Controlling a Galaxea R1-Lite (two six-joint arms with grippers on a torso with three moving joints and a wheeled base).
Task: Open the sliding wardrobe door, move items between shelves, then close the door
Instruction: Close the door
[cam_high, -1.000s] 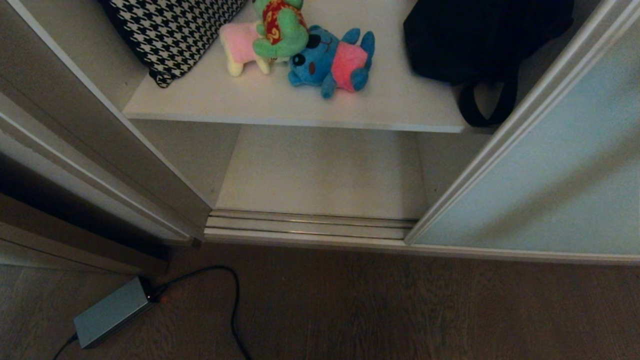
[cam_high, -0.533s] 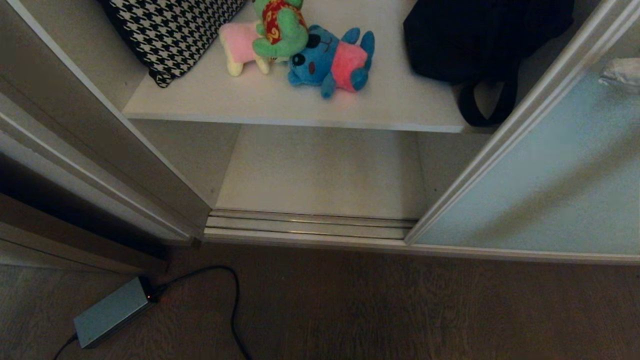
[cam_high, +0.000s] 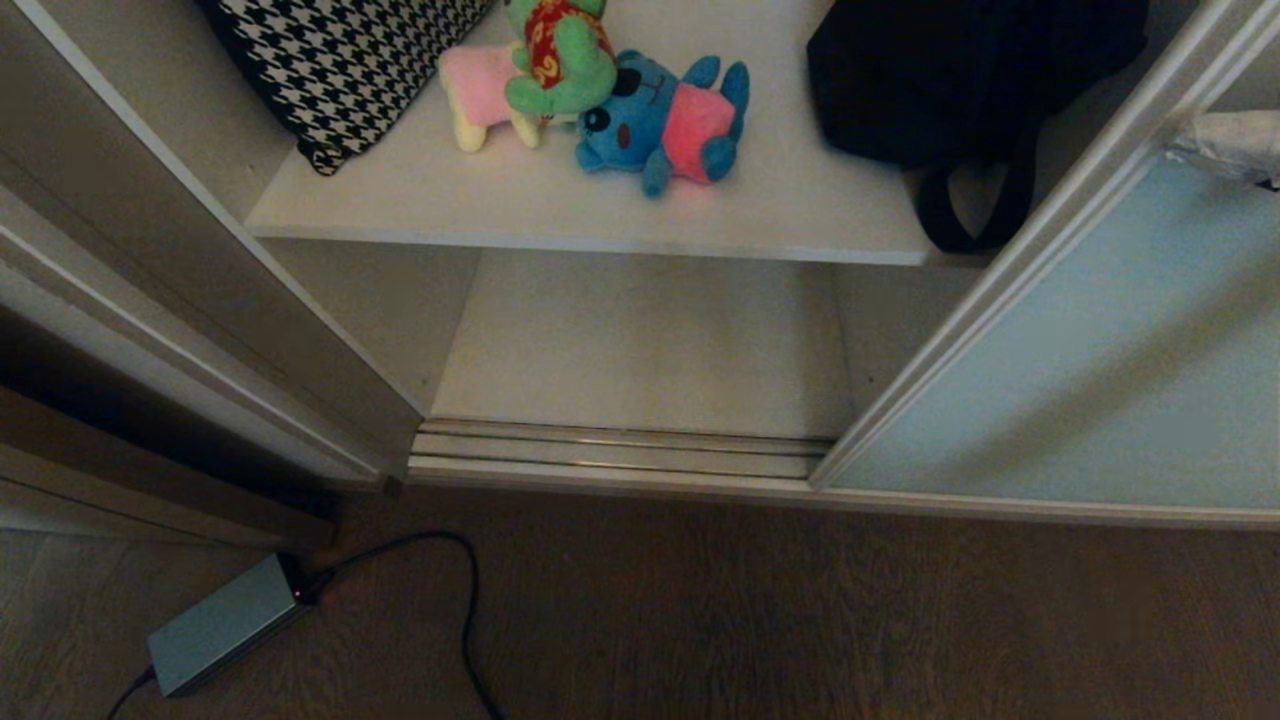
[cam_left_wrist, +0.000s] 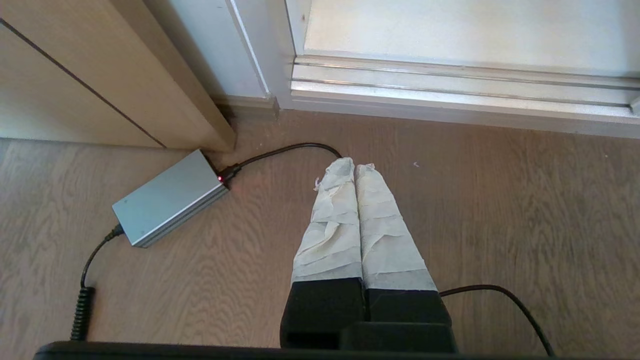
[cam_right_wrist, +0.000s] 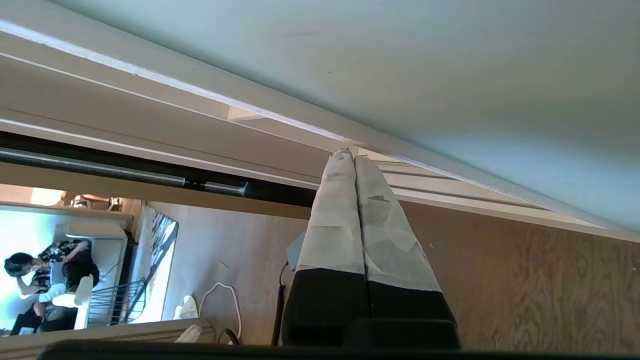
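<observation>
At the frame's right edge, the right pincer (cam_high: 1235, 145), pressed closed and empty, shows only partly against the sliding wardrobe door (cam_high: 1080, 380).

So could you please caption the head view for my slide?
Sliding wardrobe door open; blue plush and yellow plush on the upper shelf; lower shelf bare.

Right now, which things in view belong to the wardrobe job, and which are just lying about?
Job:
sliding wardrobe door
blue plush toy
pale yellow plush toy
upper shelf
lower shelf
right gripper

Lying about:
houndstooth cushion
black bag
green plush toy
grey power adapter
</observation>
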